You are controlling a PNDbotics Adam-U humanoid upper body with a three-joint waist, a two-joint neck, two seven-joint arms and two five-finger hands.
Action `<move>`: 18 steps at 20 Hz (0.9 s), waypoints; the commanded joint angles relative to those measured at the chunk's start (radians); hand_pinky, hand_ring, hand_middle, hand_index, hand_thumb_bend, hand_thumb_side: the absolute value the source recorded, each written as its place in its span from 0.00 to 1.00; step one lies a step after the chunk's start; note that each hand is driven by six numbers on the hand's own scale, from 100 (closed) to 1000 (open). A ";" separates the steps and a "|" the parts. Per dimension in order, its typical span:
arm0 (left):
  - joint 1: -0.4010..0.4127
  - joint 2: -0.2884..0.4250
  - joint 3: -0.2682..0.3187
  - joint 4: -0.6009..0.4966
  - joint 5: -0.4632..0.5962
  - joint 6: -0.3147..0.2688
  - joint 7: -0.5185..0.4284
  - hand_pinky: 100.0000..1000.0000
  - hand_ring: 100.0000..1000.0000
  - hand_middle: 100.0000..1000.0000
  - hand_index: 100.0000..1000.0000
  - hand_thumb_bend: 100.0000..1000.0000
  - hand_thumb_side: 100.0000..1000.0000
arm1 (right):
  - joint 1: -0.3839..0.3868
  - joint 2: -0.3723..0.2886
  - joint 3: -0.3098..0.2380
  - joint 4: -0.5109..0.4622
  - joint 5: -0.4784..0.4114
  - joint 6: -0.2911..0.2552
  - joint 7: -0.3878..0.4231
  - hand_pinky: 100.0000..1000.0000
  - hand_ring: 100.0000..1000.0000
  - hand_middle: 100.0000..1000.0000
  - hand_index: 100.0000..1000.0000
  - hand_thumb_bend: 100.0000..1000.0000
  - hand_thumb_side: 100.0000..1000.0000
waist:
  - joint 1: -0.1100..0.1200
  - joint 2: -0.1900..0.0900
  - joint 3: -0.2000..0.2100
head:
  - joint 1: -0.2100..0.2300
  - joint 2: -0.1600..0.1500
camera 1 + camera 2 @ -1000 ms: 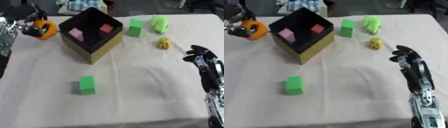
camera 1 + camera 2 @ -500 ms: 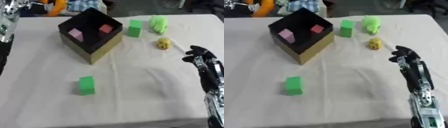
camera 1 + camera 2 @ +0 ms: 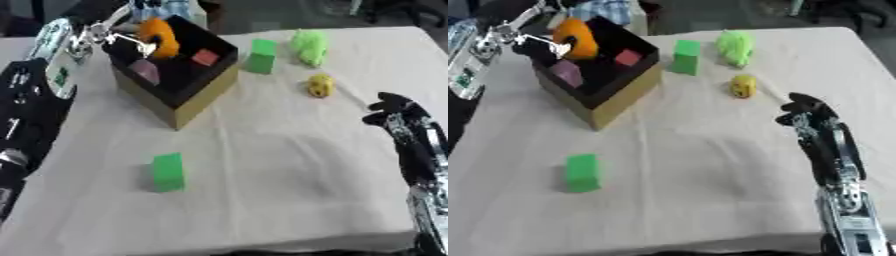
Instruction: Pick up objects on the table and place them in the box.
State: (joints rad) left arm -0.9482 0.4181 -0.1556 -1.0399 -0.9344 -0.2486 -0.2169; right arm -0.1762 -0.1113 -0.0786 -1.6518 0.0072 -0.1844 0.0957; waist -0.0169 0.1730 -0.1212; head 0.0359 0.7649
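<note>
A black box (image 3: 203,89) with tan outer sides stands at the back left of the table; inside lie a pink block (image 3: 144,71) and a red block (image 3: 206,57). My left hand (image 3: 118,41) hangs over the box's far left corner, fingers curled on an orange object (image 3: 158,36). On the cloth lie a green block (image 3: 168,172) in front, a taller green block (image 3: 261,56), a light green toy (image 3: 308,46) and a small yellow toy (image 3: 320,85). My right hand (image 3: 807,112) hovers at the right, fingers curled, holding nothing.
A white cloth covers the table (image 3: 280,165); its front edge runs along the bottom of the view. Clutter and dark shapes stand beyond the far edge.
My left hand has carried the orange object from the table's far left corner to above the box. The camera has shifted. The right hand has stayed put.
</note>
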 commanded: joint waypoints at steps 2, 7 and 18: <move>0.009 0.040 0.021 -0.074 0.057 0.002 0.011 0.86 0.82 0.79 0.88 0.66 0.65 | -0.010 -0.015 -0.001 -0.009 -0.003 -0.003 0.000 0.66 0.54 0.57 0.75 0.00 0.53 | -0.003 -0.026 0.006 | -0.008 0.005; 0.080 0.109 0.042 -0.272 0.250 0.019 0.039 0.86 0.81 0.77 0.86 0.65 0.68 | -0.011 -0.016 -0.003 -0.009 -0.001 -0.003 -0.002 0.66 0.54 0.57 0.75 0.00 0.53 | -0.004 -0.023 0.014 | -0.012 0.003; 0.338 0.340 -0.072 -0.629 0.726 0.038 -0.334 0.80 0.65 0.58 0.79 0.29 0.44 | -0.016 -0.023 -0.004 -0.010 0.003 -0.001 -0.003 0.66 0.54 0.57 0.75 0.00 0.53 | 0.012 -0.017 0.011 | -0.025 -0.007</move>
State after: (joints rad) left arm -0.6005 0.7042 -0.2160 -1.6318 -0.2351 -0.2125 -0.5052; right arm -0.1811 -0.1117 -0.0791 -1.6513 0.0076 -0.1849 0.0952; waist -0.0166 0.1730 -0.1104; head 0.0145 0.7640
